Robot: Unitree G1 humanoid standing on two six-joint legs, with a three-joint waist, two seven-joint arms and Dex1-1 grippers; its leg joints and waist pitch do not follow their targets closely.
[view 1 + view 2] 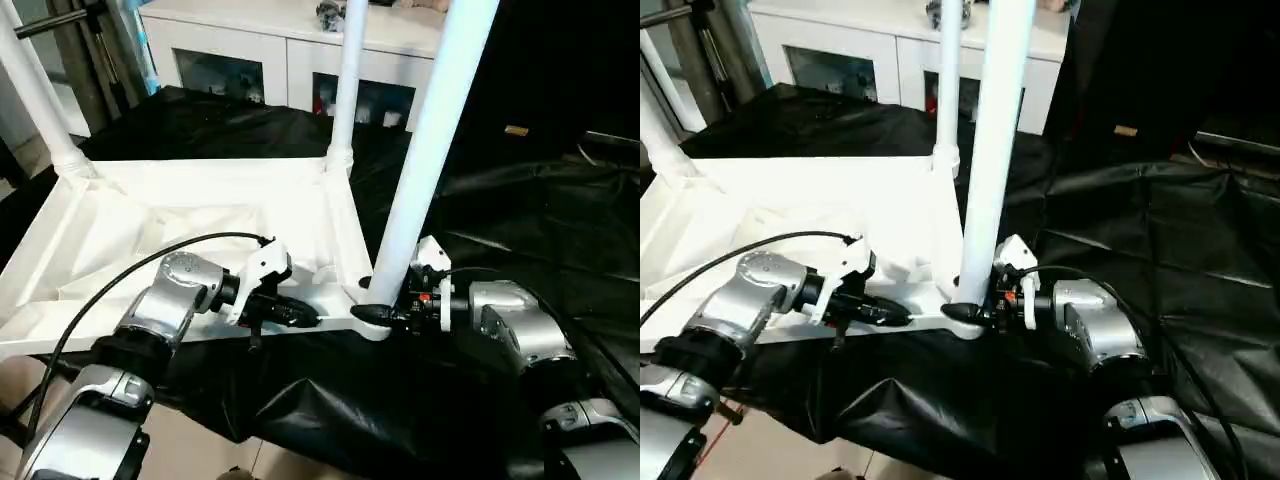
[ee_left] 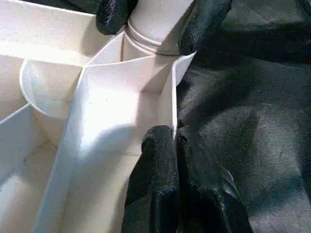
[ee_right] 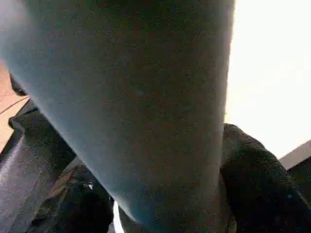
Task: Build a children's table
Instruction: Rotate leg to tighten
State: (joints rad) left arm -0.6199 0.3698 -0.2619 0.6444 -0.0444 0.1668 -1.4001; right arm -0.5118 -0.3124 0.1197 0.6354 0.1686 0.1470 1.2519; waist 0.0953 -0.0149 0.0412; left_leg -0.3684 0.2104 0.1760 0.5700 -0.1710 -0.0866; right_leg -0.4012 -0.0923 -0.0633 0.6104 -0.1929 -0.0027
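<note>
While the left gripper (image 1: 300,317), fingers pressed together, is bracing the upturned tabletop's (image 1: 150,230) near rim, the right gripper (image 1: 385,313) is clasping the upright leg (image 1: 425,150) at its corner socket (image 2: 155,43).

Both silver forearms reach inward and face each other, the left hand (image 1: 305,318) with its black fingers (image 2: 158,184) pressed together, the right hand (image 1: 372,314) with fingers (image 2: 206,22) spread around a leg (image 1: 425,150).
</note>
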